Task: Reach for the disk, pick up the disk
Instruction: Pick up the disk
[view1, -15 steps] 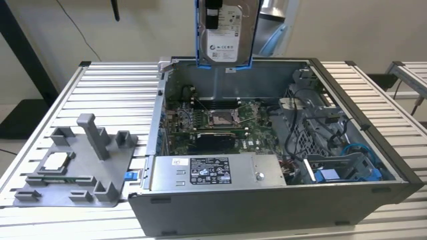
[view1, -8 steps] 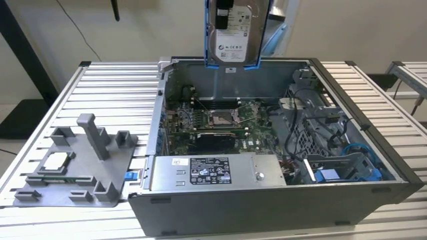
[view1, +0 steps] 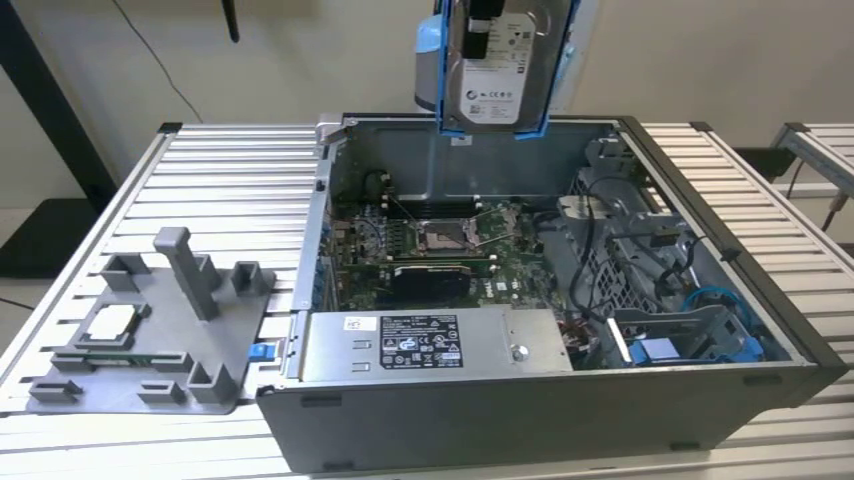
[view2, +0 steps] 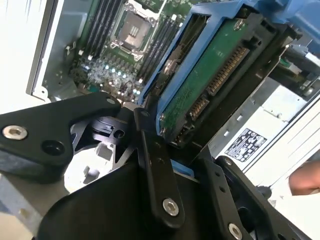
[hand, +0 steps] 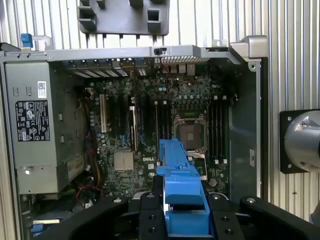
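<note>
Exterior view gives us the relation that matters: the disk (view1: 491, 72) hangs straight down from the gripper (hand: 184, 216), high over the back wall of the open computer case (view1: 534, 420) and well apart from everything inside it. Its long axis is upright and its white label faces the camera, with a blue rail down each long edge. In the first wrist view we look along that axis, so the disk shows edge-on as a blue rail between the black fingers (hand: 150, 215), which are drawn in narrow and clamped on its two sides. In the second wrist view its green circuit-board face (view2: 200, 92) is turned to us, with the motherboard (view2: 125, 45) far below. We judge the pick-up done, since the disk touches nothing but the fingers

By our count there is one arm with one gripper, one disk and one case. Inside the case sit one labelled power supply (view1: 427, 345) and one blue bay (view1: 674, 350) with no drive in it. One grey fixture tray (view1: 160, 335) lies on the slatted table (view1: 227, 180) at the exterior view's left, carrying one small square chip (view1: 110, 322)
</note>
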